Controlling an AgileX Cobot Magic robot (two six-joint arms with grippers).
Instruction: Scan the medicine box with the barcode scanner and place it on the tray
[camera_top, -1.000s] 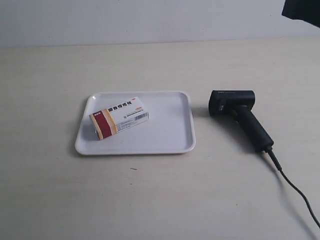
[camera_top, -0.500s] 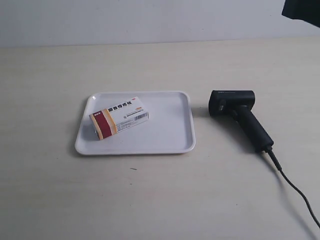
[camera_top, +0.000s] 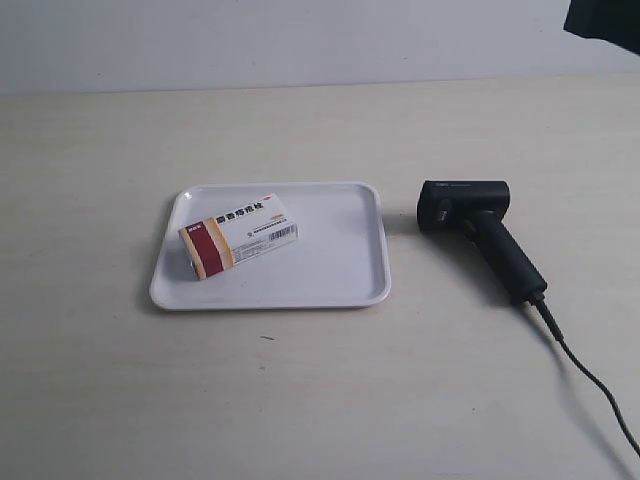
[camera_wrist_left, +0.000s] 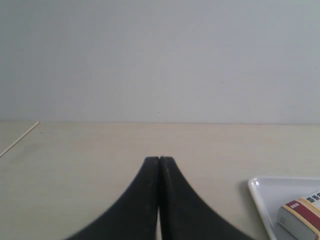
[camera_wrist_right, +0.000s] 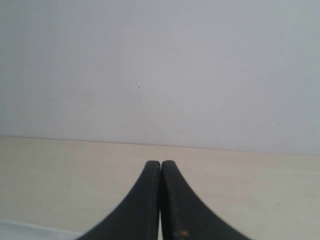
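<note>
The medicine box lies flat in the left half of the white tray, its red and tan band toward the front left. To the tray's right the black barcode scanner lies on the table, cable trailing to the front right. In the left wrist view my left gripper is shut and empty above bare table, with the tray's corner and the box's end off to one side. My right gripper is shut and empty too, over bare table.
A pale wooden table runs back to a plain white wall. A dark piece of an arm shows in the exterior view's top right corner. A thin pale stick lies on the table in the left wrist view.
</note>
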